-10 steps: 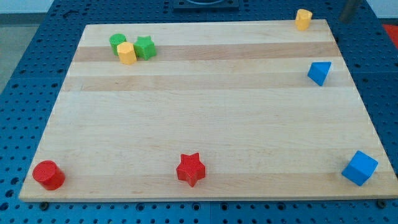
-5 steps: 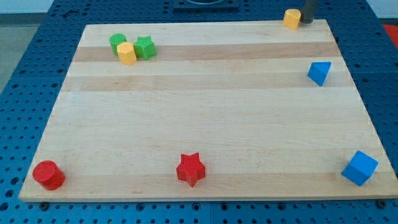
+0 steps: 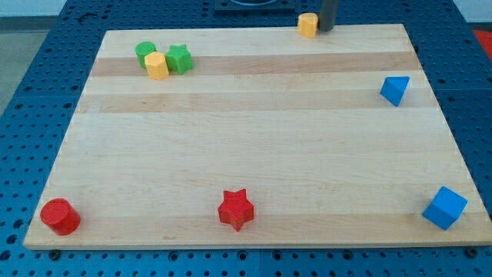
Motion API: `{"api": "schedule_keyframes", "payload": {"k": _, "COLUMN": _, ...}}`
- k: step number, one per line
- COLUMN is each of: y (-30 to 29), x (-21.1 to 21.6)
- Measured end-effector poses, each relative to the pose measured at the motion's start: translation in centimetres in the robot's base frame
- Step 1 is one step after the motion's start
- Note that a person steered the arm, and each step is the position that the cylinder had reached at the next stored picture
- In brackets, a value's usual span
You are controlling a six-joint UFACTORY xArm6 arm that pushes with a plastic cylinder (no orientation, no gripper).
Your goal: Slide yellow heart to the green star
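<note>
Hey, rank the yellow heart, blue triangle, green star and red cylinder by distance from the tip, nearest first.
From my tip:
1. Yellow heart, touching it on the view's left, top edge.
2. Blue triangle, right side.
3. Green star, top left.
4. Red cylinder, bottom left corner.

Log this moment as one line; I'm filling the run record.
my tip: right of, against yellow heart | heart: top edge | green star: far left

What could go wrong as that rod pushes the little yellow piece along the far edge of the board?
The yellow heart sits right on the board's top edge, with my tip against its right side; a slightly skewed push could tip it off. Further left, a yellow block and a green block crowd the green star, so the heart might knock them on arrival.
</note>
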State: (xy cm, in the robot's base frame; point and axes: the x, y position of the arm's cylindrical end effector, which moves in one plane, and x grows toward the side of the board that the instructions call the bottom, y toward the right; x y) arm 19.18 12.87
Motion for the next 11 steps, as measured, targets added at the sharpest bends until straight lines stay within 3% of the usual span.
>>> {"api": "schedule_keyframes", "payload": {"k": 3, "y": -2.7, "x": 0.0}}
{"api": "schedule_keyframes", "payload": {"k": 7, "y": -17.3, "x": 0.0}}
{"api": "schedule_keyframes", "payload": {"k": 9, "y": -22.3, "x": 2.4}}
{"api": "schedule_keyframes", "payload": {"k": 11, "y": -25.8, "x": 1.0}}
